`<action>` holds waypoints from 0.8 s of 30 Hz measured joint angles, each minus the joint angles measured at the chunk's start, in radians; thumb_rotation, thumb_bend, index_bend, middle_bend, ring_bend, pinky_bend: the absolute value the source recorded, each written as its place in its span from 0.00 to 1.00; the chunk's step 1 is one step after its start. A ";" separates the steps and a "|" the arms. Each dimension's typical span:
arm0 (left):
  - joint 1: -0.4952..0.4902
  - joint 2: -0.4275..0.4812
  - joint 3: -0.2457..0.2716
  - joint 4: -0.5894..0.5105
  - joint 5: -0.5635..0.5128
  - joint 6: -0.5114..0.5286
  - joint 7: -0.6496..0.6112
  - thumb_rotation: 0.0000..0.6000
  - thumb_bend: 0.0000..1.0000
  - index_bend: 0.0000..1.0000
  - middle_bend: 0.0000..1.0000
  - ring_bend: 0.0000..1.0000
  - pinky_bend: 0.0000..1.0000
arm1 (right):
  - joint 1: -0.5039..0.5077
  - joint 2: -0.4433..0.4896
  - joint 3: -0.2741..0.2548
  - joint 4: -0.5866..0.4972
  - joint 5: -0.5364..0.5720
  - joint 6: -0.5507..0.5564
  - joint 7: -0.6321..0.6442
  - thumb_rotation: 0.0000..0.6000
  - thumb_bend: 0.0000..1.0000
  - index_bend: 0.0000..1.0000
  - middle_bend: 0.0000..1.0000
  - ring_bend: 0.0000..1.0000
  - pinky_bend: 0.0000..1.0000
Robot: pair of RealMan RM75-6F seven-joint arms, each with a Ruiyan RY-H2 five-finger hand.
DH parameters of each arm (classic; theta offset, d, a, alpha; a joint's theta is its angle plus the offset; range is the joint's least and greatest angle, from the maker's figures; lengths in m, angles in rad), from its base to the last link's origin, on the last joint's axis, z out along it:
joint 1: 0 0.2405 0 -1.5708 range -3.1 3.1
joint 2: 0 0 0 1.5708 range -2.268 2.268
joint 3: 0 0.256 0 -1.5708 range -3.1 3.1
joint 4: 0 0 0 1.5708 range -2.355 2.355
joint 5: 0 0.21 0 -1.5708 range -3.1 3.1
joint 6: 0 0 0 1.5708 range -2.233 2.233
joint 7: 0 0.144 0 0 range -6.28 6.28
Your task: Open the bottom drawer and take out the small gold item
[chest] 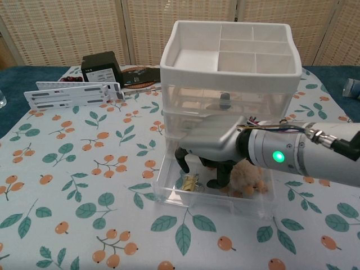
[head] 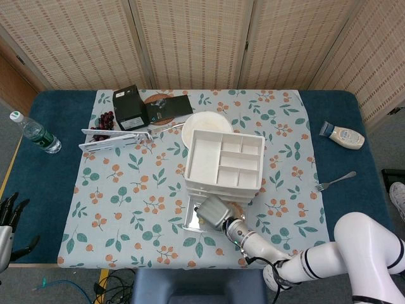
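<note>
A white drawer unit (chest: 228, 84) stands mid-table with its clear bottom drawer (chest: 214, 199) pulled out toward me. The small gold item (chest: 190, 182) lies in the drawer's left part, beside a fluffy beige ball (chest: 247, 174) on the right. My right hand (chest: 211, 147) reaches down into the drawer, its dark fingertips (chest: 183, 163) spread on either side of the gold item and holding nothing. From above, that right hand (head: 215, 211) covers most of the drawer (head: 192, 221). My left hand (head: 7, 214) hangs off the table's lower left corner, fingers apart and empty.
Behind the unit sits a white bowl (head: 201, 122); to its left are a black box (head: 130, 107), dark grapes (head: 104, 119) and white slotted strips (head: 114, 138). A water bottle (head: 35, 133) lies far left. A sauce bottle (head: 345, 135) and a fork (head: 335, 180) lie on the right.
</note>
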 measured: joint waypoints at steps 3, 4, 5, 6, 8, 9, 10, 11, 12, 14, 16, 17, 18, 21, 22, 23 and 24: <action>0.001 -0.001 -0.001 0.002 0.000 0.001 -0.003 1.00 0.25 0.12 0.00 0.03 0.07 | 0.002 -0.013 0.002 0.014 0.005 -0.005 -0.009 1.00 0.33 0.35 0.96 1.00 1.00; 0.001 -0.001 -0.001 0.003 0.000 0.002 -0.004 1.00 0.25 0.12 0.00 0.03 0.07 | 0.002 -0.018 0.003 0.018 0.006 -0.005 -0.012 1.00 0.33 0.35 0.96 1.00 1.00; 0.001 -0.001 0.000 0.004 0.000 0.001 -0.004 1.00 0.25 0.12 0.00 0.03 0.07 | 0.002 -0.022 0.004 0.021 0.007 -0.005 -0.013 1.00 0.33 0.35 0.96 1.00 1.00; 0.001 -0.001 0.000 0.004 -0.001 0.000 -0.005 1.00 0.25 0.12 0.00 0.03 0.07 | 0.002 -0.024 0.004 0.024 0.007 -0.006 -0.016 1.00 0.33 0.35 0.96 1.00 1.00; 0.001 0.000 -0.001 0.006 -0.001 0.001 -0.006 1.00 0.25 0.12 0.00 0.03 0.07 | 0.003 -0.031 0.004 0.031 0.008 -0.008 -0.021 1.00 0.33 0.35 0.96 1.00 1.00; 0.002 0.000 -0.001 0.007 -0.001 0.002 -0.007 1.00 0.25 0.12 0.00 0.03 0.07 | 0.003 -0.035 0.004 0.035 0.008 -0.008 -0.022 1.00 0.33 0.35 0.96 1.00 1.00; 0.002 0.000 -0.002 0.007 -0.001 0.003 -0.008 1.00 0.25 0.12 0.00 0.03 0.07 | 0.003 -0.040 0.004 0.039 0.008 -0.009 -0.024 1.00 0.33 0.35 0.96 1.00 1.00; 0.002 0.000 -0.002 0.008 -0.001 0.003 -0.009 1.00 0.25 0.12 0.00 0.03 0.07 | 0.002 -0.044 0.004 0.042 0.007 -0.009 -0.026 1.00 0.33 0.35 0.96 1.00 1.00; 0.003 0.000 -0.002 0.009 -0.002 0.003 -0.010 1.00 0.25 0.12 0.00 0.03 0.07 | 0.002 -0.047 0.004 0.044 0.005 -0.009 -0.027 1.00 0.33 0.35 0.96 1.00 1.00; 0.003 0.000 -0.002 0.010 -0.002 0.002 -0.011 1.00 0.25 0.12 0.00 0.03 0.07 | 0.001 -0.053 0.004 0.049 0.001 -0.008 -0.030 1.00 0.33 0.35 0.96 1.00 1.00; 0.002 -0.001 -0.001 0.012 -0.002 0.001 -0.012 1.00 0.25 0.13 0.00 0.03 0.07 | -0.001 -0.060 0.003 0.055 -0.002 -0.006 -0.035 1.00 0.33 0.35 0.96 1.00 1.00; 0.002 -0.002 -0.002 0.012 -0.002 0.000 -0.013 1.00 0.25 0.13 0.00 0.03 0.07 | -0.001 -0.062 0.003 0.058 -0.002 -0.006 -0.037 1.00 0.33 0.35 0.96 1.00 1.00; 0.002 -0.002 -0.002 0.013 -0.002 0.000 -0.013 1.00 0.25 0.13 0.00 0.03 0.07 | -0.001 -0.065 0.002 0.060 -0.001 -0.006 -0.039 1.00 0.33 0.36 0.96 1.00 1.00; 0.003 -0.004 -0.002 0.015 -0.003 0.000 -0.015 1.00 0.25 0.14 0.00 0.03 0.07 | -0.003 -0.074 0.003 0.069 -0.001 -0.006 -0.046 1.00 0.33 0.38 0.96 1.00 1.00; 0.003 -0.004 -0.002 0.016 -0.003 0.000 -0.015 1.00 0.25 0.14 0.00 0.03 0.07 | -0.003 -0.076 0.002 0.072 0.000 -0.005 -0.048 1.00 0.33 0.39 0.96 1.00 1.00; 0.003 -0.004 -0.002 0.017 -0.003 0.000 -0.016 1.00 0.25 0.14 0.00 0.03 0.07 | -0.004 -0.078 0.002 0.074 0.000 -0.005 -0.050 1.00 0.33 0.39 0.96 1.00 1.00; 0.003 -0.004 -0.002 0.017 -0.004 0.000 -0.017 1.00 0.25 0.14 0.00 0.03 0.07 | -0.004 -0.080 0.002 0.076 0.000 -0.005 -0.051 1.00 0.33 0.40 0.96 1.00 1.00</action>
